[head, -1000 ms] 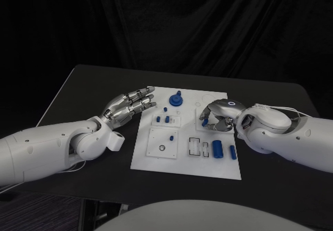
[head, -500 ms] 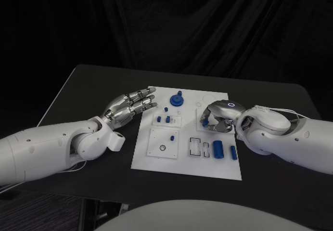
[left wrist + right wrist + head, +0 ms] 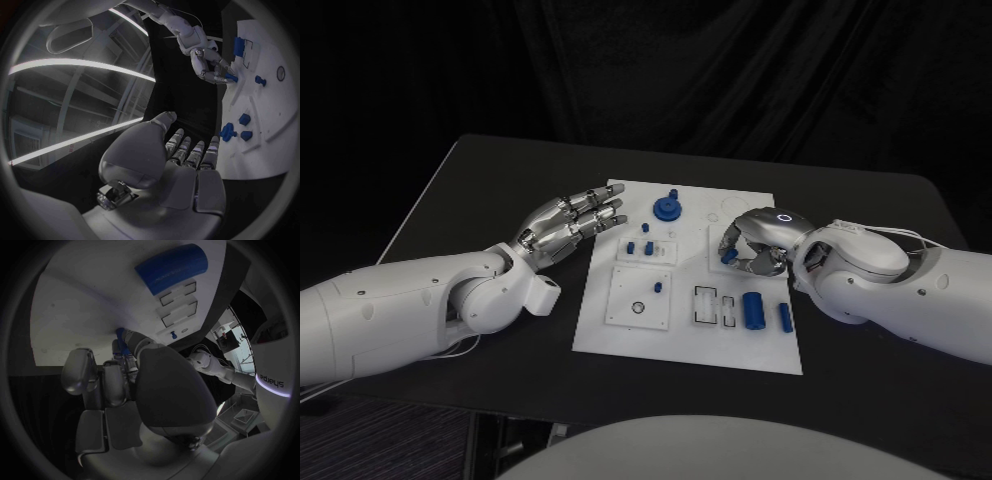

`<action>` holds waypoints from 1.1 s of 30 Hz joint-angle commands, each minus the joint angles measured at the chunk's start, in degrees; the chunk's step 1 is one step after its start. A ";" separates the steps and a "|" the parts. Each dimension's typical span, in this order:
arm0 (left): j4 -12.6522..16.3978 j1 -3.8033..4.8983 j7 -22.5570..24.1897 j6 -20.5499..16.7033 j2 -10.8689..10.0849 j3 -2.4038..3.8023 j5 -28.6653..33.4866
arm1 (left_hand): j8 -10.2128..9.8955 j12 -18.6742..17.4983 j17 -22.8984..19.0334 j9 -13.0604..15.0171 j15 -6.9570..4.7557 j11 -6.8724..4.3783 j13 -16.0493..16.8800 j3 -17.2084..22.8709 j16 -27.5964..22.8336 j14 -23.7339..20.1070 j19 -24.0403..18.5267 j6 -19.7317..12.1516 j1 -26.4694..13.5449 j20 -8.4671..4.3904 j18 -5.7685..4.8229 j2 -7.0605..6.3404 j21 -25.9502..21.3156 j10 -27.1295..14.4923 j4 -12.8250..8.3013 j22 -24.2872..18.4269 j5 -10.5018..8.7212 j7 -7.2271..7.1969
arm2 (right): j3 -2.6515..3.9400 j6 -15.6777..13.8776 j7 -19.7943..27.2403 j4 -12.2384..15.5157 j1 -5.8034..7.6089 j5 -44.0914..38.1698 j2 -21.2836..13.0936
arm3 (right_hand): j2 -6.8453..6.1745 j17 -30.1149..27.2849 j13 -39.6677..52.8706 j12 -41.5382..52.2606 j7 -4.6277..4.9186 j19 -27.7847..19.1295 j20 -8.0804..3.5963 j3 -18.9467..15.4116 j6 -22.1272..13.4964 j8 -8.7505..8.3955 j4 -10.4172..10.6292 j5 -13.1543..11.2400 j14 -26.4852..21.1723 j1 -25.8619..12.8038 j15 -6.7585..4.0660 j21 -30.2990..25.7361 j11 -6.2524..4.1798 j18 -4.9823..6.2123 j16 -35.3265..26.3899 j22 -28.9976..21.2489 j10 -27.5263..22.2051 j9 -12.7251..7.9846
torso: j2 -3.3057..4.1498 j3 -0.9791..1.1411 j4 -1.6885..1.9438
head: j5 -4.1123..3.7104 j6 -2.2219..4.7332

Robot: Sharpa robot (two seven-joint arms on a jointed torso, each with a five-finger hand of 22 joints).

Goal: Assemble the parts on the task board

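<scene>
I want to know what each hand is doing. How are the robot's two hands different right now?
The left hand is open with fingers apart and holds nothing; the right hand is curled around a small blue part. The left hand sits beside the board; the right hand is over it. Both are silver.

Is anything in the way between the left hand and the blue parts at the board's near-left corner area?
Nothing visible. The left hand hovers open beside the task board's left edge, holding nothing, and only bare board lies between its fingertips and the small blue pegs. The right hand works on the board's far side, holding a blue part.
</scene>
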 commanded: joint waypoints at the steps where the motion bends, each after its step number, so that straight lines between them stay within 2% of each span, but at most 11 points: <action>1: 0.07 -0.10 2.37 0.91 0.05 0.04 0.09 | 0.22 0.40 0.08 0.07 0.16 0.05 0.08 0.49 0.37 0.31 0.49 0.40 -0.09 -0.09 -0.85 0.72 0.20 -0.09 0.01 0.06 0.25 0.05 | 0.02 -1.67 -0.64 0.55 0.36 -0.10 -0.29 | 0.01 -0.07 0.58 -0.10 0.06 0.06 -0.41 0.40 0.57 0.32 -0.14 -0.23 0.10 0.42 -0.42 -0.11 -1.49 -0.73 -0.23 8.33 1.85 0.14 | -0.02 -0.05 0.00 | 0.03 -0.01; 3: 0.07 -0.11 2.35 0.91 0.05 0.04 0.09 | 0.22 0.40 0.08 0.07 0.16 0.05 0.08 0.49 0.37 0.31 0.49 0.40 -0.09 -0.09 -0.85 0.72 0.20 -0.09 0.01 0.06 0.25 0.05 | 0.03 -1.97 -0.56 0.94 0.87 -0.10 -0.46 | 0.02 -0.13 0.63 -0.15 0.03 0.04 -0.45 0.48 0.75 0.44 -0.19 -0.43 0.08 0.35 -0.46 -0.14 -1.53 -0.73 -0.27 8.33 2.01 0.34 | 0.01 -0.11 0.08 | -0.05 -0.01; 7: 0.05 -0.12 2.32 0.91 0.06 0.04 0.09 | 0.23 0.40 0.08 0.08 0.17 0.07 0.08 0.59 0.38 0.32 0.51 0.46 -0.10 -0.09 -0.86 0.76 0.21 -0.09 0.02 0.06 0.25 0.07 | 0.04 -2.25 -0.51 2.08 2.25 -0.10 -0.88 | -0.02 -0.21 0.71 -0.26 -0.01 0.02 -0.51 0.54 0.89 0.54 -0.20 -0.88 0.05 0.16 -0.51 -0.16 -1.59 -0.73 -0.34 8.32 2.21 0.66 | 0.03 -0.06 0.03 | 0.02 -0.01; 11: 0.03 -0.13 2.27 0.85 0.08 0.04 0.09 | 0.24 0.44 0.09 0.08 0.19 0.09 0.08 0.69 0.39 0.34 0.53 0.51 -0.11 -0.09 -0.88 0.81 0.22 -0.07 0.04 0.06 0.26 0.09 | 0.04 -2.22 -0.78 4.33 3.82 -0.10 -1.58 | -0.04 -0.30 0.77 -0.31 -0.03 0.00 -0.54 0.58 0.81 0.52 -0.20 -1.18 0.03 0.04 -0.54 -0.18 -1.63 -0.73 -0.41 8.31 2.39 0.83 | 0.02 -0.07 0.15 | -0.04 -0.01; 16: -0.07 -0.13 2.38 0.85 0.15 0.04 0.09 | 0.24 0.44 0.09 0.08 0.19 0.09 0.08 0.69 0.39 0.34 0.53 0.51 -0.11 -0.09 -0.88 0.81 0.22 -0.07 0.04 0.06 0.26 0.09 | 0.03 -2.09 -1.74 7.45 4.74 -1.17 -1.77 | -0.08 -0.22 0.90 -0.33 -0.01 0.01 -0.61 0.77 0.25 0.23 -0.37 -1.37 0.07 0.07 -0.62 -0.14 -1.72 -0.74 -0.40 8.33 2.81 1.04 | 0.02 -0.10 0.22 | -0.16 -0.01; 21: -0.26 -0.16 3.14 1.01 0.44 0.04 0.09 | 0.45 1.23 0.17 0.20 0.45 0.31 0.20 1.89 0.61 0.77 1.08 1.55 -0.15 -0.10 -0.94 0.72 0.45 0.56 0.10 0.45 0.97 0.21 | 0.00 -0.18 -3.20 10.12 4.89 -3.27 -0.80 | -0.40 -0.25 1.11 -0.24 -0.05 0.05 -0.71 0.75 -0.02 0.11 -0.58 -1.76 0.10 -0.09 -0.74 -0.09 -1.88 -0.75 -0.44 8.34 3.57 1.39 | 0.05 -0.15 0.10 | -0.12 -0.01; 24: -0.44 -0.21 3.46 1.07 0.68 0.04 0.09 | 0.44 1.23 0.18 0.19 0.44 0.31 0.20 1.93 0.63 0.82 1.09 1.53 -0.15 -0.10 -0.94 0.70 0.46 0.56 0.10 0.44 1.00 0.21 | -0.02 1.46 -3.33 11.24 4.47 -5.18 0.82 | -0.45 -0.54 1.18 -0.26 -0.08 0.00 -0.76 0.84 -0.15 0.04 -0.72 -1.95 0.02 -0.03 -0.80 -0.23 -1.94 -0.72 -0.61 8.29 3.80 1.53 | 0.03 -0.20 0.11 | -0.24 -0.01; 28: -0.48 -0.32 3.98 1.27 0.79 0.04 0.09 | 0.46 1.37 0.19 0.20 0.48 0.34 0.22 2.24 0.67 0.88 1.22 1.67 -0.10 -0.10 -0.96 0.68 0.51 0.67 0.06 0.54 1.18 0.20 | -0.03 2.39 -2.84 11.48 3.90 -7.16 2.77 | -0.47 -0.72 1.20 -0.64 -0.18 -0.06 -0.81 0.79 0.61 0.56 -0.75 -2.42 -0.05 -0.32 -0.81 -0.39 -1.93 -0.71 -0.76 8.25 3.67 2.21 | 0.05 -0.16 0.11 | -0.49 -0.01; 33: -0.40 -0.46 4.58 1.11 0.87 0.05 0.09 | 0.59 1.87 0.28 0.28 0.58 0.43 0.29 3.07 0.88 1.32 1.79 2.38 -0.10 -0.11 -0.95 0.51 0.75 1.12 0.06 1.04 1.48 0.18 | -0.03 3.36 -1.85 10.89 3.08 -9.41 6.04 | -0.52 -0.81 1.21 -0.93 -0.23 -0.14 -0.83 0.70 0.81 0.81 -0.74 -2.62 -0.08 -0.60 -0.82 -0.59 -1.92 -0.68 -0.85 8.19 3.59 2.76 | 0.13 -0.13 0.29 | -0.50 -0.01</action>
